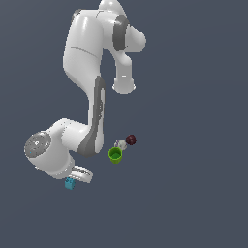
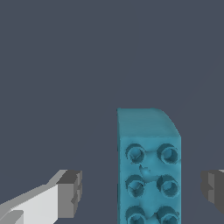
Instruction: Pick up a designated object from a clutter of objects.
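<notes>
Teal brick (image 2: 148, 168) lies on the floor between your gripper's (image 2: 142, 192) spread fingers, neither pad touching it, well apart from the green cup (image 1: 115, 155) and maroon ball (image 1: 131, 140). You are lined up; closing and lifting remain.

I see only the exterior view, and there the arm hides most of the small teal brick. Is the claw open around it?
Observer: Yes. In the wrist view the claw is open, and the small teal studded plastic brick sits between its fingers, touching neither.
Operator: Is it centred in the gap?
Observer: No. It lies nearer the finger that the picture mostly cuts off.
Operator: Which face looks at the camera?
Observer: The studded one, with studs in two rows along its length.
</notes>
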Controlling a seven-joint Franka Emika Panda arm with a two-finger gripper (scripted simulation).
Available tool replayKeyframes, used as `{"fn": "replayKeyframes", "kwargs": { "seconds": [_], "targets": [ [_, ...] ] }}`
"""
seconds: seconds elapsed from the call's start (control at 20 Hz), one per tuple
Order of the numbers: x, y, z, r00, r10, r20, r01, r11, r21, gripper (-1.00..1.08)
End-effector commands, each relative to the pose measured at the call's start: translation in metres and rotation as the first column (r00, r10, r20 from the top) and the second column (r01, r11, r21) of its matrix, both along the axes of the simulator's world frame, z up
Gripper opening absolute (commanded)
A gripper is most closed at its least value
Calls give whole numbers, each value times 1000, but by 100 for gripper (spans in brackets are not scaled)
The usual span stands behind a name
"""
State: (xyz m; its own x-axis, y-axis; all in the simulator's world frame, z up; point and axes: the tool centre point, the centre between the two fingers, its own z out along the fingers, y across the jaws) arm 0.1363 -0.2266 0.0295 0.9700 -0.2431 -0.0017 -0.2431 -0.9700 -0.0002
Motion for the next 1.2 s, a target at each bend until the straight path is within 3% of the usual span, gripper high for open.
{"fn": "replayKeyframes", "kwargs": {
  "seconds": [0.0,0.2,0.25,1.15],
  "targets": [
    [1,0,-7,1000,0,1,0,1000,0,100],
    [2,-1,-7,1000,0,1,0,1000,0,100],
    [2,-1,-7,1000,0,1,0,1000,0,-100],
    [-2,6,2,1000,0,1,0,1000,0,-100]
  ]
}}
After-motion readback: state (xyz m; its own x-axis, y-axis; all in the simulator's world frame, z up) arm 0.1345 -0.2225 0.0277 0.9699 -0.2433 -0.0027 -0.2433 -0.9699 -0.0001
